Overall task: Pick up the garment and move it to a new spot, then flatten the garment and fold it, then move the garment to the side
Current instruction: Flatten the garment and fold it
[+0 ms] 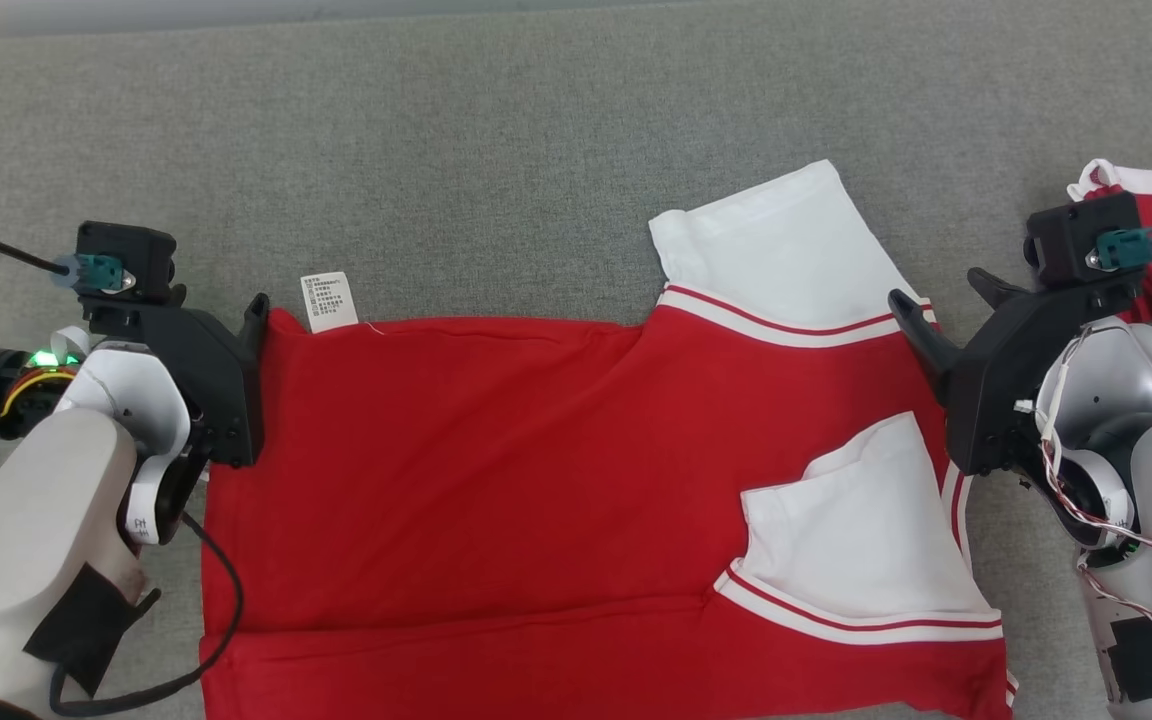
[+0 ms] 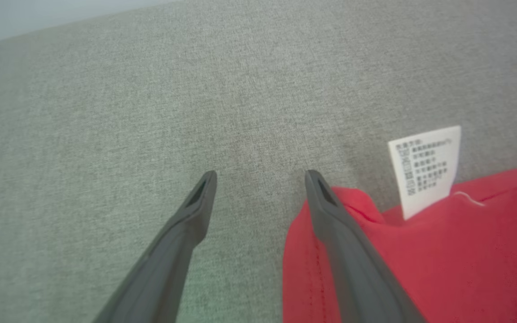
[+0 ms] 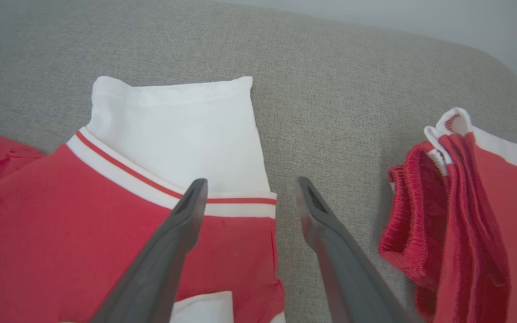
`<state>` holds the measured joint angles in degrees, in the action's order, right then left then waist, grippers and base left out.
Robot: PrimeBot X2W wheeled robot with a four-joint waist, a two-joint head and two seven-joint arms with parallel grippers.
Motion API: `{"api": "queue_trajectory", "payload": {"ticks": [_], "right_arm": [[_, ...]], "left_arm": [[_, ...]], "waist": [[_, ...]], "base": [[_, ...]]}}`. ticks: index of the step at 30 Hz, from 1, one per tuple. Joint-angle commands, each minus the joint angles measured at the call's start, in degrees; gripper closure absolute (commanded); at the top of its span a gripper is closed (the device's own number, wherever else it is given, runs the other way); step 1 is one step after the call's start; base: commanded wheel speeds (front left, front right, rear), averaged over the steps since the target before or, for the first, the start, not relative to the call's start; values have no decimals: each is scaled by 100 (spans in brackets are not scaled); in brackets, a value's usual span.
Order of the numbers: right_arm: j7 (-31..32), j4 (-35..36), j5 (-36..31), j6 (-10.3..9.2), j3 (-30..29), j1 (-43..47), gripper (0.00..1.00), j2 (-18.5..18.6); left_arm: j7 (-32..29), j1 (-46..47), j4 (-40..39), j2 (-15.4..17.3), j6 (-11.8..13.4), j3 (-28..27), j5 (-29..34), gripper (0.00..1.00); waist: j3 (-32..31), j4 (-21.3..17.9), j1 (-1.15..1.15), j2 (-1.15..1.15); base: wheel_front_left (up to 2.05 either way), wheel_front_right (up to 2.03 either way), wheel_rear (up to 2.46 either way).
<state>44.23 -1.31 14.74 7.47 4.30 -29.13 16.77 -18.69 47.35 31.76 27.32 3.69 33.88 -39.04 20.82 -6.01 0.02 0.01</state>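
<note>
Holds left end effector [image 2: 260,175] and right end effector [image 3: 250,181] apart, empty, at opposite edges of red garment [image 1: 496,470] on tabletop [image 1: 436,150].

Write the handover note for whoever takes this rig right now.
Left gripper: open, empty, one finger over the shirt corner by the label.
Right gripper: open, empty, at the shirt's right edge beside the far sleeve.
Shirt: spread on the grey cushion.
Done: flattened; near sleeve folded onto the body.
Left: far sleeve sticks out; finish folding, move shirt aside.
</note>
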Motion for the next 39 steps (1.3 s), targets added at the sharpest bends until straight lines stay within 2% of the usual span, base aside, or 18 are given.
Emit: {"api": "queue_trajectory", "payload": {"ticks": [1,6,13,23,28,32,39], "right_arm": [[-49,-40,10,4,-19,33,0,31],[-76,-122,0,4,-20,115,0,2],[-23,-183,37,4,-67,237,0,-1],[7,-67,72,4,0,166,0,-25],[11,-60,46,4,11,166,0,-38],[10,-79,35,4,-11,186,0,-62],[1,-136,6,4,24,155,0,-128]], "left_arm": [[65,73,33,-29,38,-6,16,0],[-16,68,34,-23,31,20,-28,0],[-500,-126,-319,9,14,134,-192,0],[-656,-66,-292,-39,180,232,-92,0],[-821,96,72,-49,386,395,101,0],[-931,156,209,-87,408,444,119,0],[-834,273,559,-140,973,423,322,0]], "waist": [[-46,18,-2,-1],[-191,62,-2,-1],[-410,107,-2,-1],[-278,-41,-2,-1],[-197,-101,-2,-1],[-203,-93,-2,-1],[-237,-36,-2,-1]], "base": [[0,0,0],[0,0,0],[0,0,0],[0,0,0],[0,0,0],[0,0,0],[0,0,0]]}}
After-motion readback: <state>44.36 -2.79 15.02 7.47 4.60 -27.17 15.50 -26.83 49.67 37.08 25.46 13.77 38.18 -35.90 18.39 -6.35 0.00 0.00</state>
